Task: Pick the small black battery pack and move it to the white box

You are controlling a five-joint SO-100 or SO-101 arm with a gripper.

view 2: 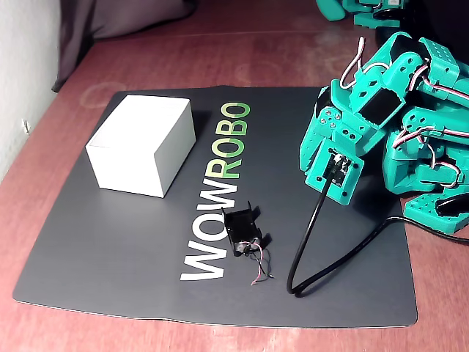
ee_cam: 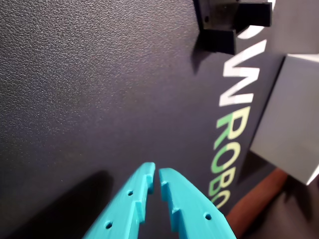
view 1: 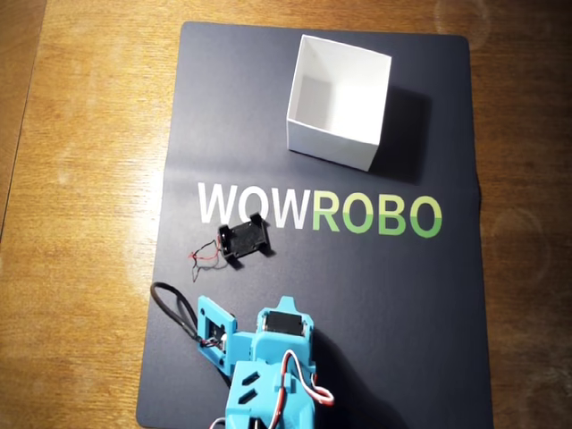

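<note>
Lying on the dark mat (view 1: 375, 295) beside the white "WOW" lettering, the small black battery pack (view 1: 243, 239) sits well apart from the white box (view 1: 339, 100); the end effector (ee_cam: 155, 175) is clenched and empty.

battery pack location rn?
In the overhead view, the small black battery pack lies on the dark mat just below the "WOW" lettering, left of centre, well short of the white box.
</note>
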